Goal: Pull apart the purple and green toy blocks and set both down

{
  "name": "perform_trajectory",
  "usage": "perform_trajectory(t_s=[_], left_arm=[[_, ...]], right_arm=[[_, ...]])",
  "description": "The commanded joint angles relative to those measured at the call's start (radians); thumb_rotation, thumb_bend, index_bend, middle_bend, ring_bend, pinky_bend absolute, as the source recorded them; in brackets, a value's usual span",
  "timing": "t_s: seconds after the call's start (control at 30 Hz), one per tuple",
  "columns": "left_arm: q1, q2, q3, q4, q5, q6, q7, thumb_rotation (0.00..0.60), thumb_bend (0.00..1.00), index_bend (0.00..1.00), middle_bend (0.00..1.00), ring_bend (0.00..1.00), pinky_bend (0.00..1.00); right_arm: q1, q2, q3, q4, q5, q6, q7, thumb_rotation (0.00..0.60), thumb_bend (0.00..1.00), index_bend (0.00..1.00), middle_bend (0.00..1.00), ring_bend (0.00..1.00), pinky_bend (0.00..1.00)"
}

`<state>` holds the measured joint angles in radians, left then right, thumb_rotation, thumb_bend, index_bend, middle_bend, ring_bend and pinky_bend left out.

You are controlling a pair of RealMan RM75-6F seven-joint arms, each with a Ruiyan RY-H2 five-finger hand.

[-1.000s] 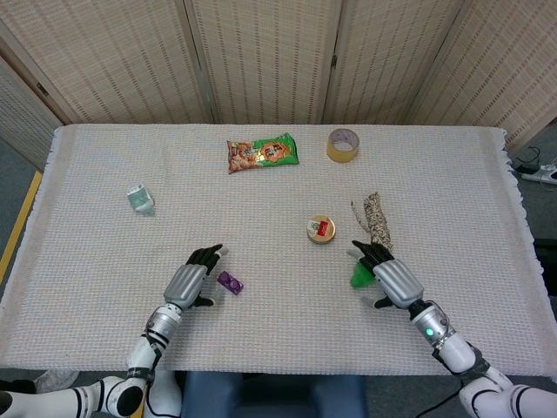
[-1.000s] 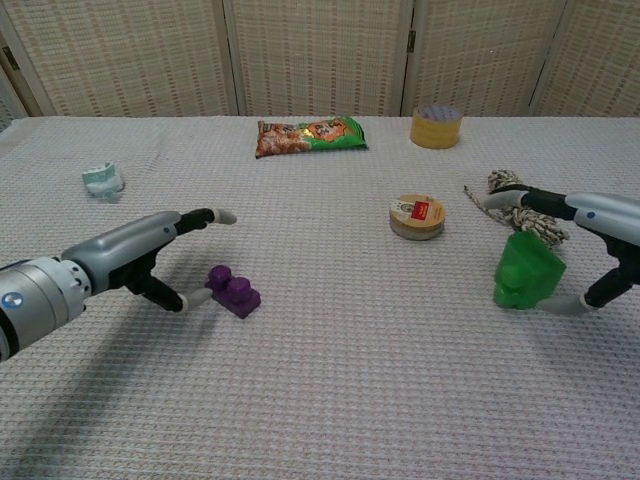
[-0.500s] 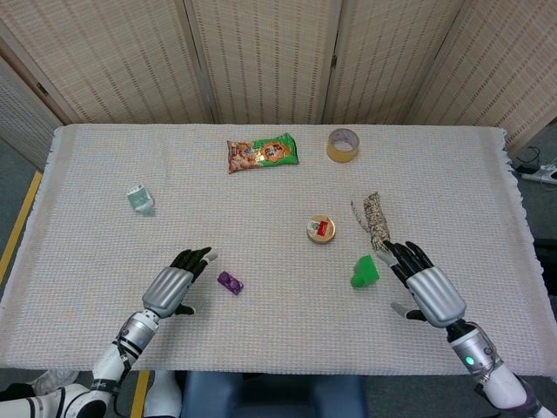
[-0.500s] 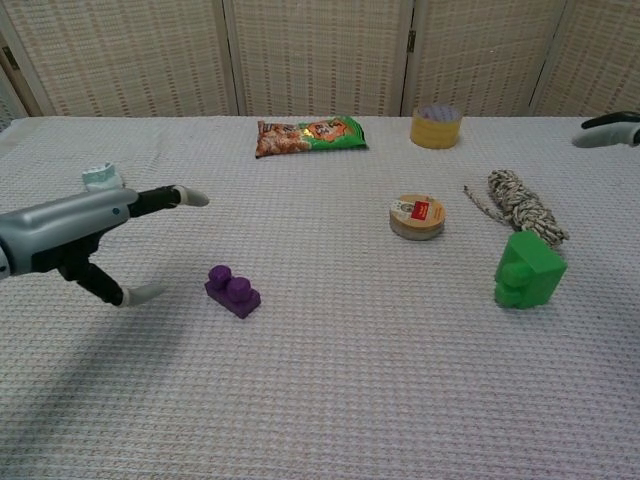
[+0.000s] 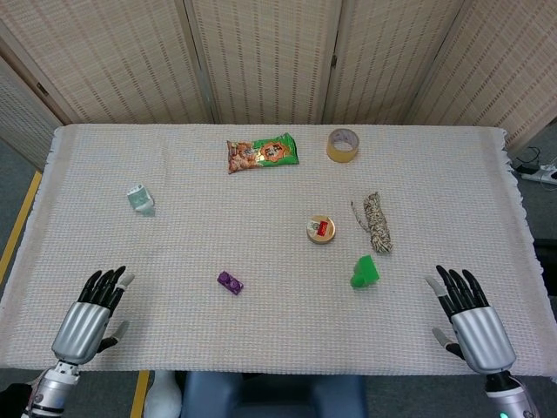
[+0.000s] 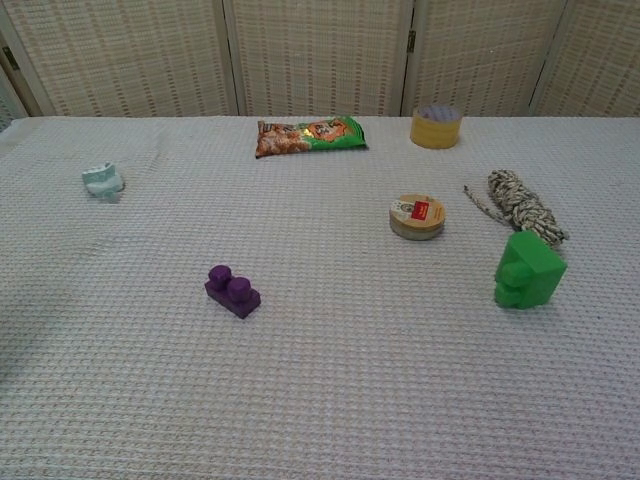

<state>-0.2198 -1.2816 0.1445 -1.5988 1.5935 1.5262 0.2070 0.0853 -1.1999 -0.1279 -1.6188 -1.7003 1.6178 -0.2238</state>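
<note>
Both hands have drawn back toward the near table edge since the earlier frames, leaving the blocks alone. From the head view, the left hand and right hand sit at the near corners, fingers spread, holding nothing. The purple block and green block lie well apart on the woven white tablecloth. I judge the task finished; only retreat remains.

From the chest view neither hand shows. The purple block rests left of centre, the green block just beside a rope bundle. Wicker screens close the room behind.
</note>
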Motion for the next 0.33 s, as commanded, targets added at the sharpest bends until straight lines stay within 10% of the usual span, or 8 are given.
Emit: perform_trajectory(t_s=[0.03,0.33], left_arm=[[0.068,0.004,0.018,0.092,-0.008,0.037,0.0,0.6,0.39,0.0,0.0,0.0,0.0],[0.078,0.048,-0.004,0.043,-0.01,0.009,-0.023,0.6,0.39,0.0,0.0,0.0,0.0]], right_arm=[[-0.007,0.005,0.002,-0.005,-0.006,-0.004,-0.002,0.6,0.27,0.0,0.0,0.0,0.0],[-0.009,0.005,0.019,-0.011,0.0,-0.043,-0.011,0.6,0.27,0.0,0.0,0.0,0.0]])
